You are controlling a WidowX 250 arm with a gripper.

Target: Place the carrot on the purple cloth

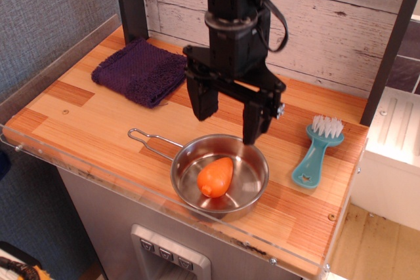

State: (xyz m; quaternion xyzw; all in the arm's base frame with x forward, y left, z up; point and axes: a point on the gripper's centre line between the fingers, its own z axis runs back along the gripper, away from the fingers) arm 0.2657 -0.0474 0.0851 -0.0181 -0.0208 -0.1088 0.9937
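The orange toy carrot [215, 176] lies inside the steel pan [252, 199] near the table's front edge. The dark purple cloth [140, 70] lies folded at the back left of the wooden table. My black gripper [228, 121] hangs open and empty just above the pan's far rim, slightly behind and above the carrot. Its two fingers [253, 122] point down with a wide gap between them.
A teal dish brush [317, 152] with white bristles lies to the right of the pan. The pan's wire handle [149, 140] sticks out to the left. A clear acrylic lip runs along the table's front and left edges. A dark post stands at the back left.
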